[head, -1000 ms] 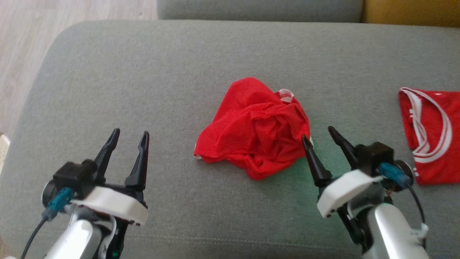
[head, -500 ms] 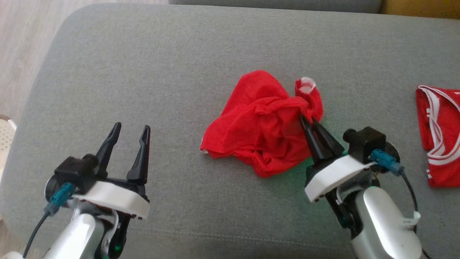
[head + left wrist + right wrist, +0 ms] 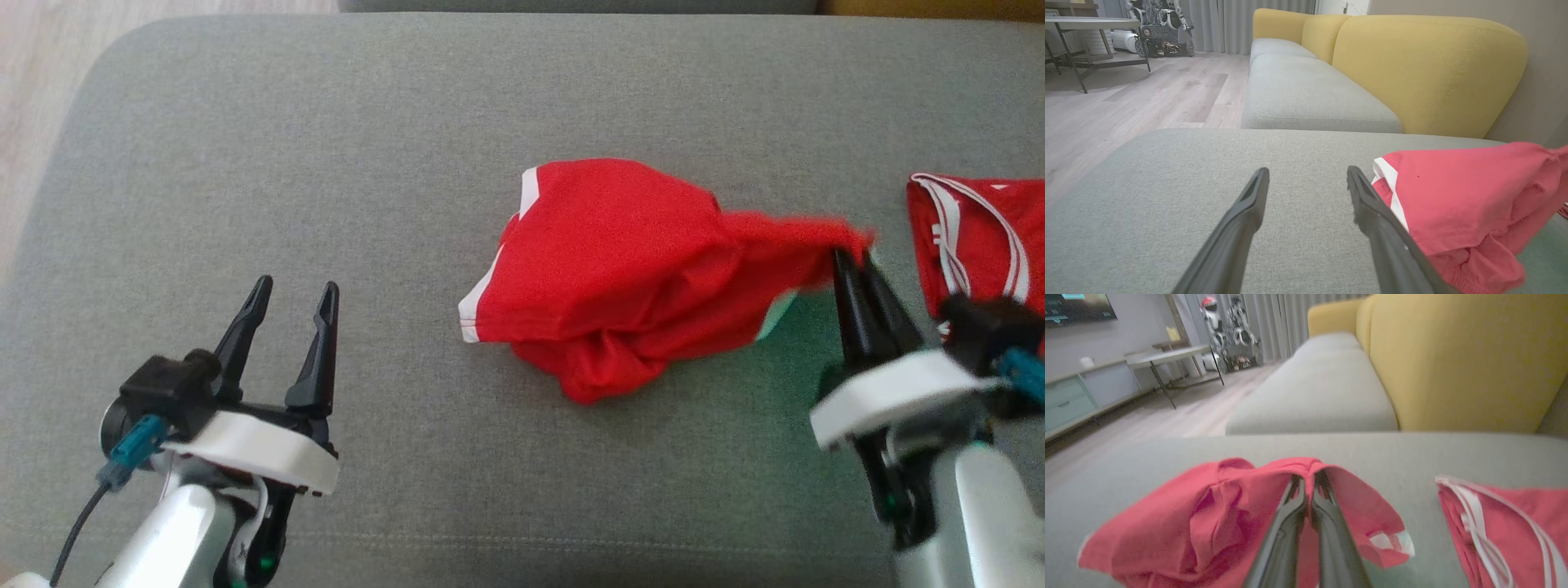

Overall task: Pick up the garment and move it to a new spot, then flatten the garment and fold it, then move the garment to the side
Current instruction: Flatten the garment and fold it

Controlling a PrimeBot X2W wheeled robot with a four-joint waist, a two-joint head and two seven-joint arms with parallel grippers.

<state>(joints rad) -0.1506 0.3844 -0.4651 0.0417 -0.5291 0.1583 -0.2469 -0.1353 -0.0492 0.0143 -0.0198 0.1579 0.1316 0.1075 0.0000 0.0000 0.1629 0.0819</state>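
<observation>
A crumpled red garment (image 3: pixel 620 269) with white trim lies mid-cushion, its right edge drawn out toward the right. My right gripper (image 3: pixel 851 257) is shut on that stretched edge, and in the right wrist view the red cloth (image 3: pixel 1216 522) drapes over my closed right gripper (image 3: pixel 1308 479). Low at the left my left gripper (image 3: pixel 290 294) stands open with nothing in it, apart from the garment. The left wrist view has the garment (image 3: pixel 1461 208) just right of the open left gripper (image 3: pixel 1306 173).
A second red garment (image 3: pixel 980 237) with white stripes lies folded at the right edge of the grey cushion (image 3: pixel 326 163). Wooden floor (image 3: pixel 33 73) lies beyond the cushion's left edge. A yellow sofa back (image 3: pixel 1425 69) and another grey seat (image 3: pixel 1306 94) stand behind.
My right gripper went from open beside the garment to shut on its right edge, then pulled that edge to the right and spread the cloth. The left gripper stayed put.
</observation>
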